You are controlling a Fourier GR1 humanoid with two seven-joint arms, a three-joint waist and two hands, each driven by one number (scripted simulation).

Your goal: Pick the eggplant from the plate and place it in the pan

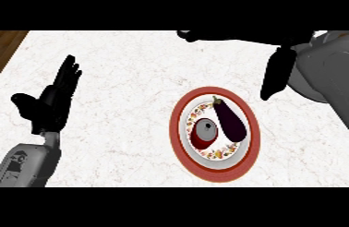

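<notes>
A dark purple eggplant [229, 119] lies lengthwise on the right half of a red-rimmed plate [217, 171] with a patterned inner ring. Beside it, on the plate's left half, sits a small dark-red round can [204, 130] with a grey top. My right hand [276, 76] hangs above and to the right of the plate, open. One part of it points down toward the plate's upper right rim and the rest spreads left along the view's top. It touches nothing. My left hand [53, 101] rests open at the far left, fingers up.
The white marbled counter [123, 74] fills the view. A brown wooden strip [9, 42] marks its far left edge at the top corner. My right forearm [324, 71] covers the upper right corner.
</notes>
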